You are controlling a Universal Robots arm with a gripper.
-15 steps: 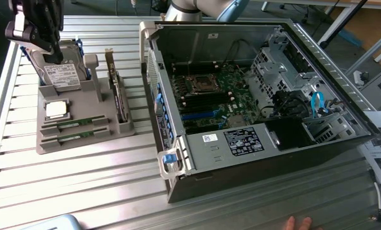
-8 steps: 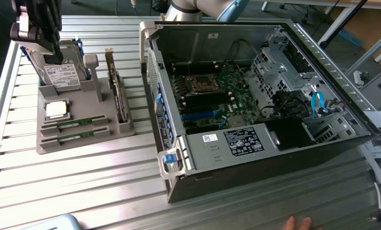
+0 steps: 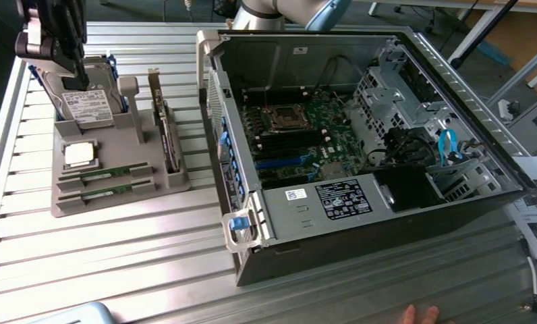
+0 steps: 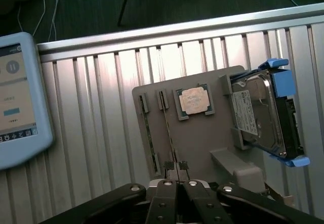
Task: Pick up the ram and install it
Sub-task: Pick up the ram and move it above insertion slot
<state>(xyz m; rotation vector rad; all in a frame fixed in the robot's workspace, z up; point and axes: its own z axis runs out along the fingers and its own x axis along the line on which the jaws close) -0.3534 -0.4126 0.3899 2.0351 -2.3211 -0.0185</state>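
Two green ram sticks (image 3: 104, 173) (image 3: 102, 193) stand on edge in slots at the near end of a grey holder tray (image 3: 152, 192), at the exterior view's left. From the wrist camera they appear as thin edges, one ram stick (image 4: 147, 133) beside the other (image 4: 169, 128). My gripper (image 3: 76, 78) hangs shut above the tray's far end, in front of the hard drive, well clear of the sticks. Its fingertips (image 4: 177, 183) are pressed together with nothing between them. The open computer case (image 3: 250, 223) lies on its side, with the motherboard's memory slots (image 3: 291, 143) exposed.
The tray also holds a silver hard drive (image 3: 88, 104) in blue rails, a processor chip (image 3: 79, 154) and an upright expansion card (image 3: 168, 142). A blue-framed tablet (image 4: 20, 97) lies on the slatted table. A person's fingertips (image 3: 419, 314) rest at the near edge.
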